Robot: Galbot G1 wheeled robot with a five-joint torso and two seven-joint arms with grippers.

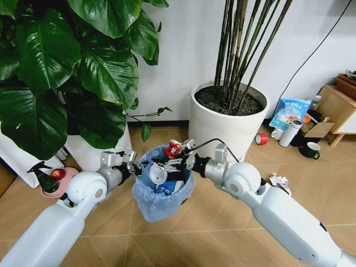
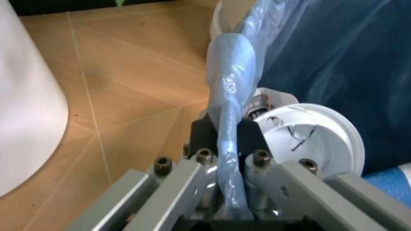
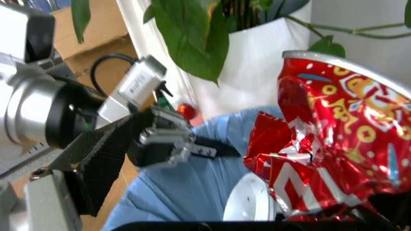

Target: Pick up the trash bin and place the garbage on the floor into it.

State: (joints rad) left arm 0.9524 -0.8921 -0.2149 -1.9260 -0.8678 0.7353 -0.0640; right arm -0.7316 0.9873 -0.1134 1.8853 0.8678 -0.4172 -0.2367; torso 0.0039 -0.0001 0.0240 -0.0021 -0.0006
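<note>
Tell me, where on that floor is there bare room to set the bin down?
Bare tile lies in front of the bin, between the two arms. More lies right of the right arm, short of the green mug. It is crowded behind: the white pot. Past the right arm is a paper wad, and at left a pink dish.

— Home or office?
— Looks like an office corner: tan floor tiles (image 1: 311,183), two big white planters (image 1: 229,125) against a plain wall (image 1: 183,50), cardboard boxes (image 1: 320,129) stacked beside.
</note>
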